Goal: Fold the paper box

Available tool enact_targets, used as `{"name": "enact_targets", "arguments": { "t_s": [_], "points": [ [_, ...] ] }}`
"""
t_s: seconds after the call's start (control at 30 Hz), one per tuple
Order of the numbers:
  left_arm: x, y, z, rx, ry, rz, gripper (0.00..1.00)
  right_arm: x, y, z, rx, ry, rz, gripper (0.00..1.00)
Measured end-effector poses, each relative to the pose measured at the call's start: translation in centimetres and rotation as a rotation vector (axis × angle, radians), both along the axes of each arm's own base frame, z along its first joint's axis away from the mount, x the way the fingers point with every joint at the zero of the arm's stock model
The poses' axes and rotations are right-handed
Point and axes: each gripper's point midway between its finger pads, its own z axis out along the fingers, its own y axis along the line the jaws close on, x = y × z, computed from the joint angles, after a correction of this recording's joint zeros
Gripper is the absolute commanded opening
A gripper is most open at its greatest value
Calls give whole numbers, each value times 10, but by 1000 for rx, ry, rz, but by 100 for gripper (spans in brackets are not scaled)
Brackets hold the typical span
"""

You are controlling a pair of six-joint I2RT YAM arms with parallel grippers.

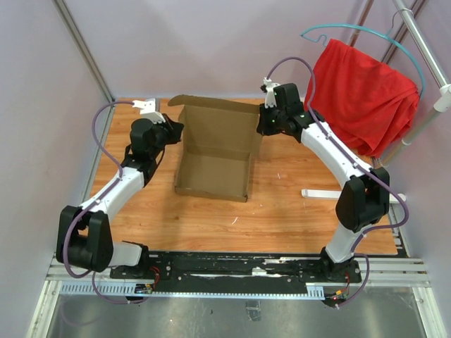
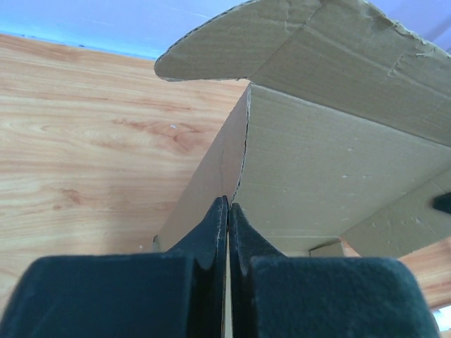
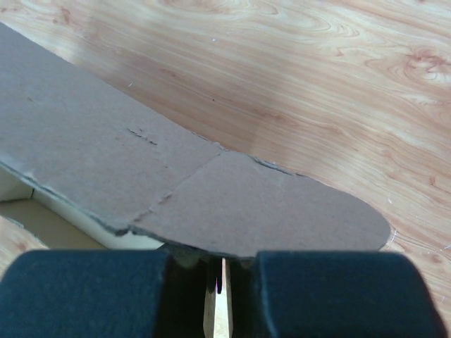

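The paper box (image 1: 215, 151) is plain brown cardboard, half formed in the middle of the wooden table, with its lid panel raised at the back. My left gripper (image 1: 175, 130) is at the left side of the raised lid panel. In the left wrist view the gripper (image 2: 228, 204) is shut on the lid's left side flap (image 2: 338, 162). My right gripper (image 1: 262, 127) is at the right back corner. In the right wrist view a rounded flap (image 3: 176, 190) covers its fingertips, and the gripper (image 3: 224, 264) is shut on a thin cardboard edge.
A red cloth (image 1: 359, 91) hangs on a teal hanger (image 1: 366, 32) from a metal rack (image 1: 430, 56) at the back right. A white strip (image 1: 324, 193) lies on the table under the right arm. Pale walls enclose the table.
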Motion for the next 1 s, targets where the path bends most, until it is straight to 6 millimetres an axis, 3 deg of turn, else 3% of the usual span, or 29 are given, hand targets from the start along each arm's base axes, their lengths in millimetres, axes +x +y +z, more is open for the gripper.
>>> {"name": "enact_targets", "arguments": {
  "t_s": [0.5, 1.0],
  "points": [
    [-33, 10, -14, 10, 28, 25, 0, -9, 27, -1, -76, -75, -136, 1],
    [-65, 15, -19, 11, 31, 23, 0, -48, 38, -6, -31, -189, -242, 1]
  ]
}}
